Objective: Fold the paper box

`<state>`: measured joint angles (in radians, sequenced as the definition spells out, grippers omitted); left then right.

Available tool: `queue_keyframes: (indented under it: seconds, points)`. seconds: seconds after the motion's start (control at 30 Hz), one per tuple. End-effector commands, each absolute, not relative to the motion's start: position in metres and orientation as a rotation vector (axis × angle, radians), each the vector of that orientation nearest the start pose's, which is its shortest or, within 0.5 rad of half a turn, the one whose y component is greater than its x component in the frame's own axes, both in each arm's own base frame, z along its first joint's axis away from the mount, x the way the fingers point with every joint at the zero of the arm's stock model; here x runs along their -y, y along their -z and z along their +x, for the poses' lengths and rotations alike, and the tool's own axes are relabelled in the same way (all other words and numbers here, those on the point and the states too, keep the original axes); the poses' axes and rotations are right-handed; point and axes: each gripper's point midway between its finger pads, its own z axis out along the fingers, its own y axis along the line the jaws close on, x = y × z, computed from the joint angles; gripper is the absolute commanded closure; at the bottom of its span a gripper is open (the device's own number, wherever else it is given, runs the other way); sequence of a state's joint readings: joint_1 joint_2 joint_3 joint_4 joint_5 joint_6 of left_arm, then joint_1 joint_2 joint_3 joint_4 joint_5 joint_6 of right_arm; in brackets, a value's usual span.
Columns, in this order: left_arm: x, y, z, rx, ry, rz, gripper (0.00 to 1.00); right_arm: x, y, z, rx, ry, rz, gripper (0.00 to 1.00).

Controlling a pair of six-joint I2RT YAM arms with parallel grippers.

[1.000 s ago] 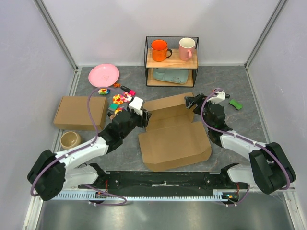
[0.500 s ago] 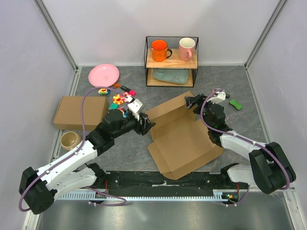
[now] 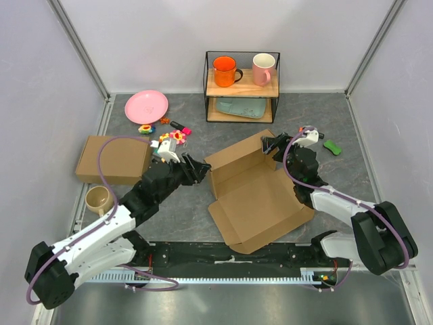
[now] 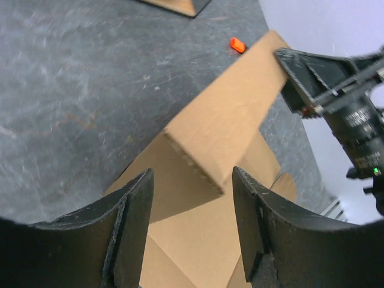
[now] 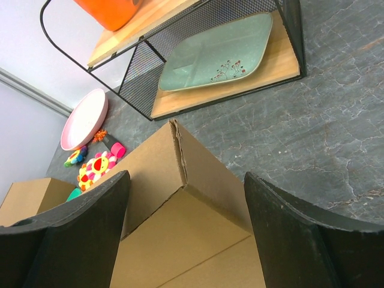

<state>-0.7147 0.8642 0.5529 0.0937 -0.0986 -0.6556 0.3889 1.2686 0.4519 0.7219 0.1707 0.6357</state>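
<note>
Left arm (image 3: 159,183) backed off the paper box (image 3: 254,193); both jaws gape at its edges.

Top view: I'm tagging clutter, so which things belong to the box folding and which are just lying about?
Job: paper box, left tool, right tool.
Lying about: closed cardboard box, pink plate, beige cup, wire shelf, green toy.

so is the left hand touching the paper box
Cannot tell. In the left wrist view the paper box corner points into the open left hand; neither that nor the top view shows contact or gap plainly.
</note>
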Motion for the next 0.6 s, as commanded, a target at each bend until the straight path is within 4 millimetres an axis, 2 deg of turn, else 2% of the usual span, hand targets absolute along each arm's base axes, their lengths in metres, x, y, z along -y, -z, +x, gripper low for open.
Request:
queue_keyframes:
  seconds: [0.0, 0.23, 0.3, 0.4, 0.5, 0.57]
  points:
    - [0.223, -0.21, 0.259, -1.832, 1.066, -0.453, 0.39, -0.131, -0.094, 0.345, -1.93, -0.463, 0.29, 0.17]
    - [0.23, -0.204, 0.26, -1.851, 1.12, -0.519, 0.36, -0.132, -0.094, 0.342, -1.935, -0.471, 0.281, 0.18]
    - [0.23, -0.215, 0.26, -1.803, 1.163, -0.543, 0.34, -0.131, -0.093, 0.341, -1.937, -0.468, 0.281, 0.18]
    - [0.233, -0.218, 0.261, -1.797, 1.18, -0.538, 0.3, -0.131, -0.093, 0.341, -1.94, -0.465, 0.282, 0.18]
    - [0.242, -0.208, 0.264, -1.863, 1.155, -0.492, 0.31, -0.131, -0.093, 0.34, -1.941, -0.463, 0.28, 0.18]
    - [0.249, -0.192, 0.264, -1.925, 1.131, -0.465, 0.34, -0.13, -0.091, 0.338, -1.952, -0.46, 0.282, 0.18]
